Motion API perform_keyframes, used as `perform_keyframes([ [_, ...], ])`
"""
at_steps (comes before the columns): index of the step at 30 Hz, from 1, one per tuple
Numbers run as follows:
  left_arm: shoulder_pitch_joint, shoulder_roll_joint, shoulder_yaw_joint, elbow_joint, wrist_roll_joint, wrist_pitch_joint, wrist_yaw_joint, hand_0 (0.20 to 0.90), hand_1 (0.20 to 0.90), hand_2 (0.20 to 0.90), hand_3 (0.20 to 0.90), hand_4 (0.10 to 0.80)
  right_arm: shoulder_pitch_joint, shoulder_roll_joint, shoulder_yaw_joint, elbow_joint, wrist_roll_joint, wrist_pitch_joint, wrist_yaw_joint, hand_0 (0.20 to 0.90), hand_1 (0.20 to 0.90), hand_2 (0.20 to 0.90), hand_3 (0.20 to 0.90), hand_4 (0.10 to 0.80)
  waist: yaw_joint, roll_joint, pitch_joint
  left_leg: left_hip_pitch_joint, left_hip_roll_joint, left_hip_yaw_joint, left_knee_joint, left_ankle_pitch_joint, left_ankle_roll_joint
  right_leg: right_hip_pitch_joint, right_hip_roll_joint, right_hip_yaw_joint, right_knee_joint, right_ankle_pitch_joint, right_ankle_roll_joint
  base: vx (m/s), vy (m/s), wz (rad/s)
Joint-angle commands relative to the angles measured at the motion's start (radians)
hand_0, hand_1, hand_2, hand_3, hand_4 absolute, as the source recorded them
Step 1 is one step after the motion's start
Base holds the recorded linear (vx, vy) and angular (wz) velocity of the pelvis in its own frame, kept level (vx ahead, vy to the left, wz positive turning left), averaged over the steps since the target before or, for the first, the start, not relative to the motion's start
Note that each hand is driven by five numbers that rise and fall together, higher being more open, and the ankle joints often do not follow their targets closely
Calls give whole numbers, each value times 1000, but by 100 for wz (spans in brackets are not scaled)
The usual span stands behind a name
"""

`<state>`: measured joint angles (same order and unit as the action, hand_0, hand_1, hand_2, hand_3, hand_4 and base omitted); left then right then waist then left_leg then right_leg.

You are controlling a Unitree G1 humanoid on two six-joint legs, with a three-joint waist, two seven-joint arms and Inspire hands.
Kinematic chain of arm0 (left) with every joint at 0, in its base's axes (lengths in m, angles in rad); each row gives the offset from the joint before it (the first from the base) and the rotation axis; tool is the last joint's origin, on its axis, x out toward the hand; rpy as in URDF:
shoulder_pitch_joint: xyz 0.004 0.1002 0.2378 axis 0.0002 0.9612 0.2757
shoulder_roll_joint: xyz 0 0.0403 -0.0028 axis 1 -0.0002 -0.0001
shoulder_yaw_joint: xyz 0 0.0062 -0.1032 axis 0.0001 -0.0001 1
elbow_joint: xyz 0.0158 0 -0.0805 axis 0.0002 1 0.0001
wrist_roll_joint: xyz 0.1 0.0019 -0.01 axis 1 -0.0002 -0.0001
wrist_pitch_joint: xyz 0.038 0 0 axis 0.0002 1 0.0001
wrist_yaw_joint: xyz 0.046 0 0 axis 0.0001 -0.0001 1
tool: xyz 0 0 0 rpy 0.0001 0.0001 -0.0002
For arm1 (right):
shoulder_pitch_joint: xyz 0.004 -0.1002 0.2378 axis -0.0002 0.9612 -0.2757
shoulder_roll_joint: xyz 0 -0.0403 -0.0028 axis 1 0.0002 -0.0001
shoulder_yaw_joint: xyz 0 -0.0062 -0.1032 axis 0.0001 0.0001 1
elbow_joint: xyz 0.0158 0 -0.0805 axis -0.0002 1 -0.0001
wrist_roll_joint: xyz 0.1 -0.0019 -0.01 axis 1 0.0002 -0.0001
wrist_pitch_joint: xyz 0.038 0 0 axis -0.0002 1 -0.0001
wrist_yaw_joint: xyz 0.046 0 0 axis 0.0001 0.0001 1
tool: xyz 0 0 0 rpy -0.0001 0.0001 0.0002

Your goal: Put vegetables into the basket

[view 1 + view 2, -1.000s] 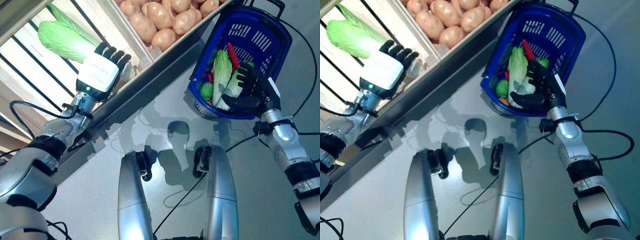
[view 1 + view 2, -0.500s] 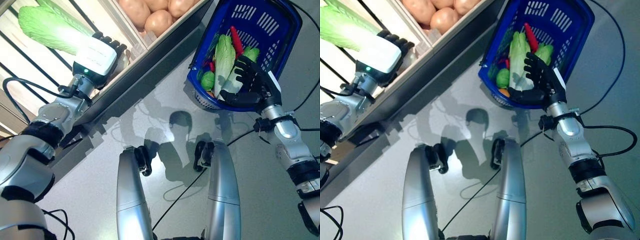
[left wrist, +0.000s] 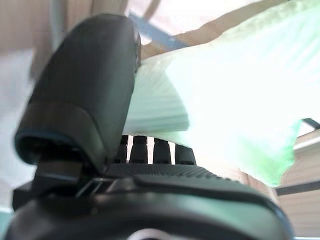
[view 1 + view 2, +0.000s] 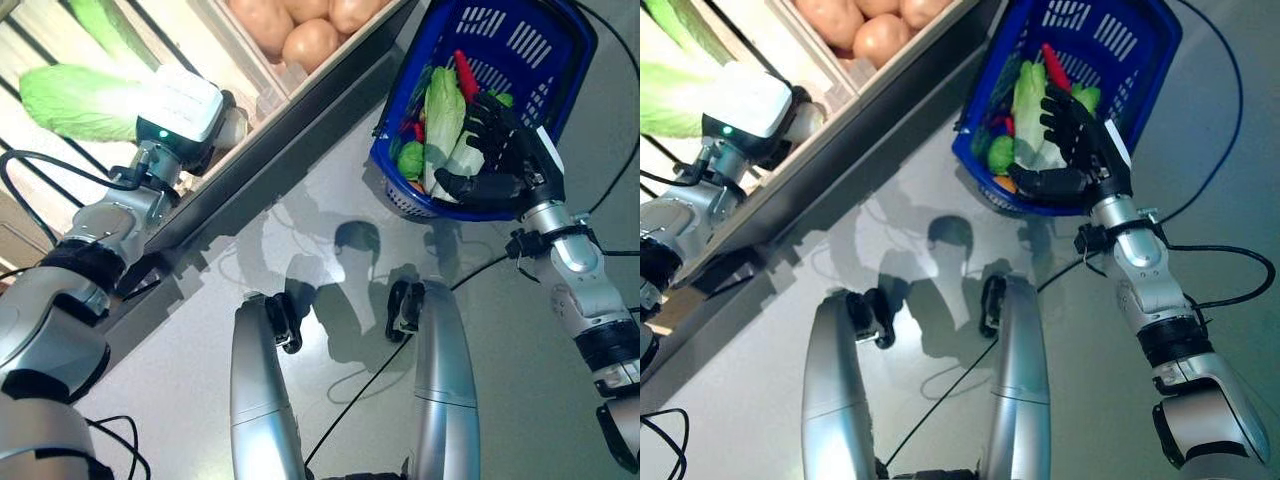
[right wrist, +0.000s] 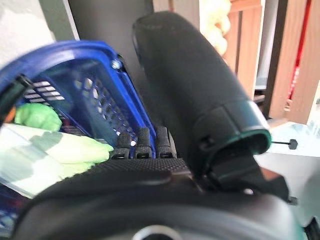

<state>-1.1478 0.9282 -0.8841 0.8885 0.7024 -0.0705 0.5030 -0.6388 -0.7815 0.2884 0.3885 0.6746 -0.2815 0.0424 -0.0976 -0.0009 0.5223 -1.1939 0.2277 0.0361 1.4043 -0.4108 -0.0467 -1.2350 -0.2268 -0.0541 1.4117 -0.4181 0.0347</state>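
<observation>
Since a second ago, the left hand [image 4: 180,105] has pushed further into the pale wooden slatted shelf [image 4: 45,45] at the upper left of the frame, and its thumb and fingers are now starting to close at the base of a light green napa cabbage [image 4: 70,100] lying there. At the upper right, the right hand [image 4: 505,165] is held open over the blue plastic slotted basket [image 4: 525,45]. Inside lie another pale cabbage [image 4: 442,105], a red chilli [image 4: 466,78] and a small green vegetable [image 4: 411,160]. Tan potatoes [image 4: 310,42] fill the wooden crate at the top centre.
</observation>
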Motion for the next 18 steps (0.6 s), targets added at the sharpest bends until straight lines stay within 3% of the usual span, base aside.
perform_keyframes([
  [1, -91, 26, 72, 79, 4, 60, 44, 300, 300, 300, 300, 400, -28, 30, -129, -128, -18, -138, 41, 900, 900, 900, 900, 800, -37, -13, -2, 147, 12, 32, -72, -59, 47, 189, -31, -36, -124, 31, 3, 45, -9, -8],
  [5, -29, 43, 113, 44, 6, 30, 44, 300, 300, 300, 300, 400, -11, 51, -113, -165, -79, -119, 20, 900, 900, 900, 900, 800, -39, -13, -18, 319, 20, 62, -193, -24, 24, 353, -20, -42, -235, 52, 3, 72, -14, -7],
  [9, 39, 81, 142, -1, -3, -24, 45, 300, 300, 300, 300, 400, 35, 56, -106, -158, -58, -93, 27, 900, 900, 900, 900, 800, -34, -10, -83, 429, 10, 80, -284, -2, 22, 457, -22, -47, -318, 67, 1, 129, -35, 0],
  [18, 262, 143, 295, -200, -94, -69, 57, 300, 300, 300, 300, 400, 153, 68, -85, -150, -129, 118, 103, 900, 900, 900, 900, 800, -6, -5, -223, 710, -26, 103, -569, 71, 27, 738, -25, -90, -557, 110, -6, 118, -13, 4],
])
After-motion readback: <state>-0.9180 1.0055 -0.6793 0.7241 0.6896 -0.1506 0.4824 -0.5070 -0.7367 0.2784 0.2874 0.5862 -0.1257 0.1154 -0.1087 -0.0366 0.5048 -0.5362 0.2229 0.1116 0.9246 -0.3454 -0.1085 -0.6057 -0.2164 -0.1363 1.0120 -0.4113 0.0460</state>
